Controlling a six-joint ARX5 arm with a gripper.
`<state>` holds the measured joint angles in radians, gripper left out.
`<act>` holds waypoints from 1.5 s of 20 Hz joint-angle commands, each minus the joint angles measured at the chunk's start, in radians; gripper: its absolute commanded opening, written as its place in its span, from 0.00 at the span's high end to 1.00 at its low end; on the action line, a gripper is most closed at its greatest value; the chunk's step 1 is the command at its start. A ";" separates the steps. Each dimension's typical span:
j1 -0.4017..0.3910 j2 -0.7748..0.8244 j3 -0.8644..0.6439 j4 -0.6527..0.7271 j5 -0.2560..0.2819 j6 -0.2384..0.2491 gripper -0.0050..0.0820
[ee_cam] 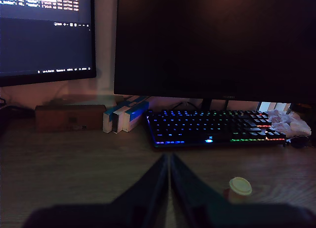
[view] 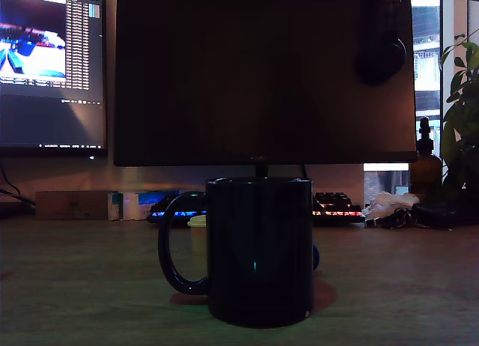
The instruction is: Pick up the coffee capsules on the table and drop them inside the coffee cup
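The coffee cup (view: pixel 259 250) stands on the worktop (view: pixel 82 286) at lower centre of the exterior view, its handle toward that view's left. The pale yellow capsule (view: pixel 197 241) peeks through the handle loop (only its lidded side shows). In the wrist view the fingers (ee_cam: pixel 168 186) are pressed together, empty, with that capsule (ee_cam: pixel 239 187) near them, before the lit keyboard (ee_cam: pixel 215 128)

Landmark: the large glossy dark navy ceramic mug (view: pixel 259 250) on the wooden desk (view: pixel 75 286), nearest the exterior camera. Small pale yellow rimmed capsule (view: pixel 197 237) sits behind the mug's loop handle, on the exterior view's left. Backlit black keyboard (view: pixel 329 205) and big dark monitor (view: pixel 262 76) lie behind the mug; brown glass bottle (view: pixel 424 166) far behind, to its right in that view.
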<state>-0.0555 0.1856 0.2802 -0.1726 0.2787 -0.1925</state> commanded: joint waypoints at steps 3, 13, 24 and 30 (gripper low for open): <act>0.000 -0.010 -0.022 -0.171 -0.036 0.087 0.96; 0.000 -0.009 -0.022 -0.122 0.016 0.078 0.96; -0.032 0.194 -0.022 0.154 0.204 0.062 0.96; -0.138 0.408 -0.022 0.338 0.211 0.121 0.96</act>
<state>-0.1825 0.5812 0.2703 0.1429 0.4877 -0.0978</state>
